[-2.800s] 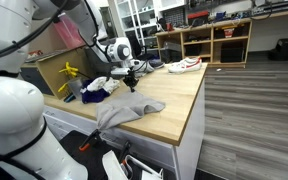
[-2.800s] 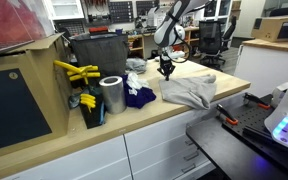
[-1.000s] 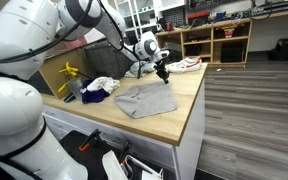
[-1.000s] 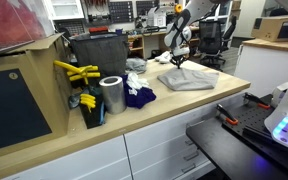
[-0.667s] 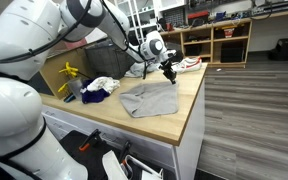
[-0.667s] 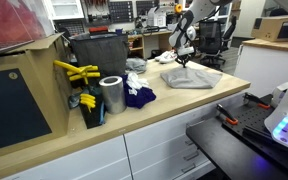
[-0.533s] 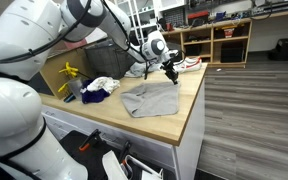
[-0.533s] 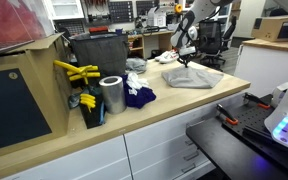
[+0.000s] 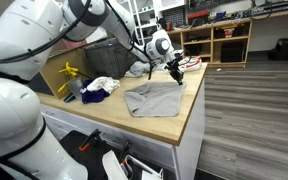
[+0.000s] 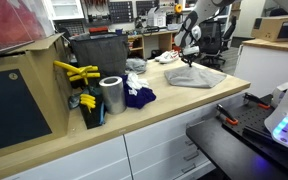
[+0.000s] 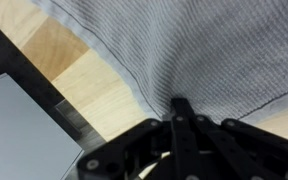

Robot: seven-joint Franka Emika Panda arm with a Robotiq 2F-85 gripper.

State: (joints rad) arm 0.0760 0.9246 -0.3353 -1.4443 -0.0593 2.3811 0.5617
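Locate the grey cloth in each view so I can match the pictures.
Exterior view: grey cloth lies mid-frame, spread flat.
Exterior view: it lies right of centre, beyond the blue cloth.
Wrist view: it fills the upper right, pinched by the shut jaws.
Shared landmark: the wooden countertop under it.

Arm (image 9: 89,10) stretched far out from the base, wrist (image 9: 161,45) bent so the gripper (image 9: 177,72) points steeply down; same pose in both exterior views. Wrist view: fingertips (image 11: 176,106) meet at a point, jaws pinched shut on grey cloth (image 11: 214,50).
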